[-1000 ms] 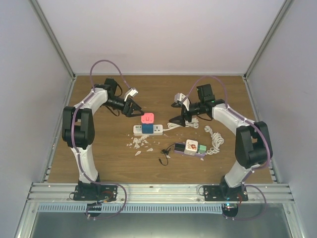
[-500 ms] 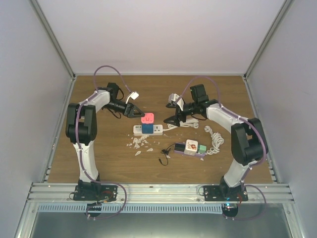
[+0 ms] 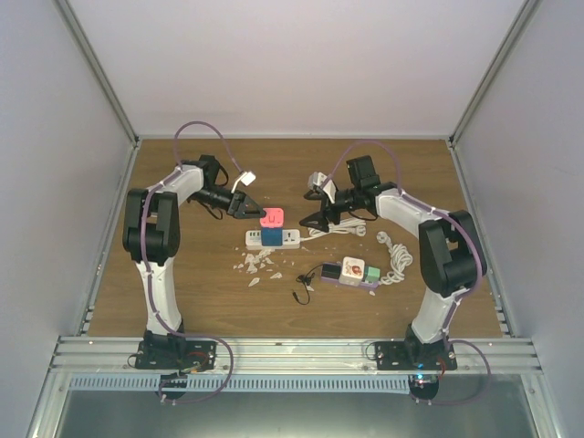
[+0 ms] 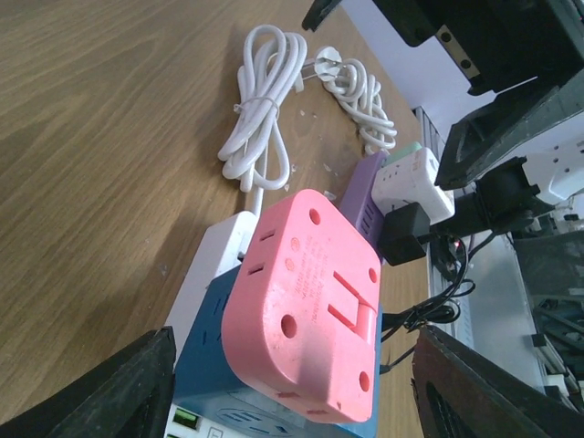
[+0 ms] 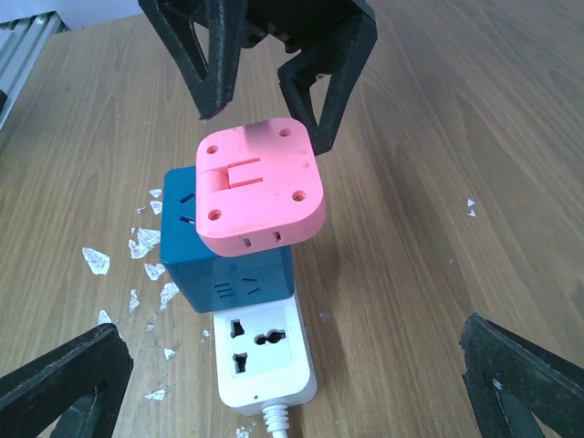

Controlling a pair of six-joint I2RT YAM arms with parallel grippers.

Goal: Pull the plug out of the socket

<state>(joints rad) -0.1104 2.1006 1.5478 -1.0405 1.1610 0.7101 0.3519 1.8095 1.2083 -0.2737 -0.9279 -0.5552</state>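
Note:
A pink plug [image 3: 271, 218] [image 4: 306, 306] [image 5: 260, 187] sits on top of a blue cube adapter [image 5: 233, 269] [image 4: 214, 383], which is seated in the white socket strip [image 3: 287, 239] [image 5: 269, 351] at mid table. My left gripper [image 3: 246, 208] [image 4: 292, 397] is open. Its fingers [image 4: 119, 392] stand either side of the pink plug with gaps showing, and they also appear behind the plug in the right wrist view. My right gripper [image 3: 315, 219] [image 5: 292, 392] is wide open just right of the strip, above its free outlet, holding nothing.
A second, purple strip [image 3: 349, 272] carrying small adapters lies in front of the white one. A coiled white cable [image 3: 394, 255] [image 4: 265, 100] lies at the right. White scraps [image 3: 255, 266] [image 5: 146, 246] litter the wood by the strip, and a thin black lead [image 3: 301, 290] lies nearby.
My left gripper has come in closer to the pink plug and its jaws have narrowed around it. The right gripper has shifted a little left toward the strip, still wide open.

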